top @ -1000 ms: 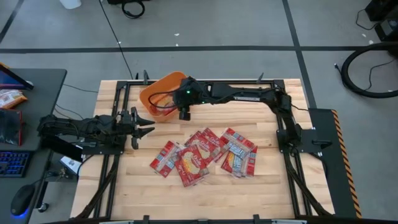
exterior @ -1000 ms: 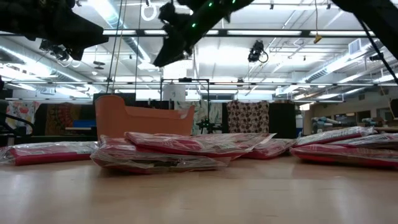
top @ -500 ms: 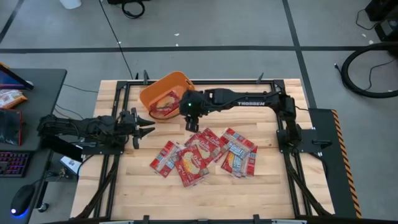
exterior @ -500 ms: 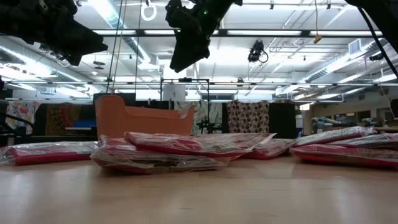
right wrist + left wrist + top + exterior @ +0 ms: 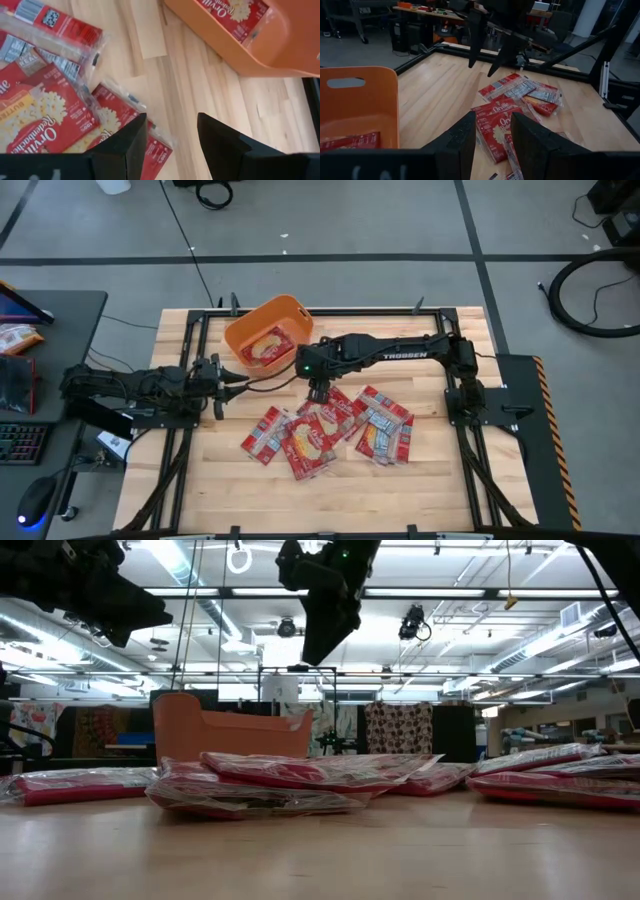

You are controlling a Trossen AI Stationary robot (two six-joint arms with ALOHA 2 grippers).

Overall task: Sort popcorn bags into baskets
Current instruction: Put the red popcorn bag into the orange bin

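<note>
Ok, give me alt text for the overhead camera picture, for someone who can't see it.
Seen from above, the right gripper, open and empty, hangs over the far edge of a pile of red popcorn bags on a wooden table. An orange basket behind the pile holds at least one bag. The left gripper, open, waits at the table's left side.

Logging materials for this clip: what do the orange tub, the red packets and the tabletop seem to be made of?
The rounded orange tub looks like moulded plastic: smooth, solid, evenly coloured walls with a cut-out handle slot. The flat red popcorn packets seem wrapped in clear glossy film, which catches glare and crinkles at the edges. The tabletop appears to be pale wood: plank seams and grain show.
</note>
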